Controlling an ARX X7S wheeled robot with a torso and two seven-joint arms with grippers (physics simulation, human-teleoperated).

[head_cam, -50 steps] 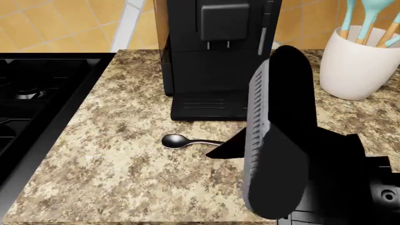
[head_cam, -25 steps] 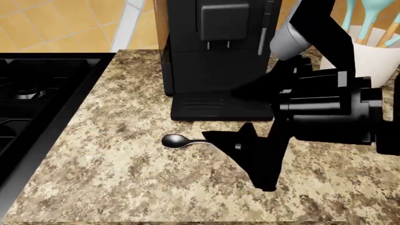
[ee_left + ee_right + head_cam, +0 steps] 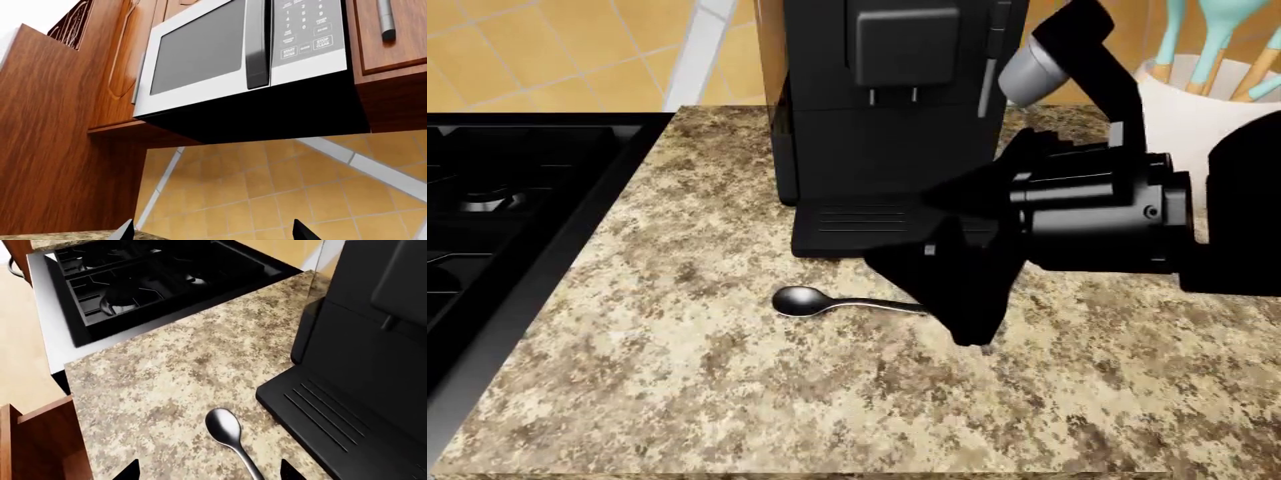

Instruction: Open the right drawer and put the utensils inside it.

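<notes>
Change: my right gripper (image 3: 968,300) has dropped and slid left over the last second, from beside the coffee machine (image 3: 888,120) to right over the spoon's handle; the spoon (image 3: 827,302) itself has not shifted

Right gripper: I see both fingertips at the edge of the right wrist view, set apart with the spoon handle running between them; so it is spread, holding nothing yet

Left gripper: raised and pointed at the microwave (image 3: 247,55) and wall tiles; its two tips show spread apart with nothing between them

Spoon: lying flat on the countertop (image 3: 694,380), just in front of the coffee machine's drip tray, bowl toward the stove (image 3: 494,230); the handle end is hidden under my gripper in the head view

Drawer: a wooden corner (image 3: 33,440) shows below the counter edge in the right wrist view; I judge this the drawer already pulled out, though I cannot see inside it

Knife: not in view in any camera

Step in hand: I judge I am lining up to pick the spoon

Next move: lower until the tips straddle the thin handle, close, lift clear, then carry it over the counter edge to the drawer; the handle is slim and lies flat, so I expect it to slip if I close too high
</notes>
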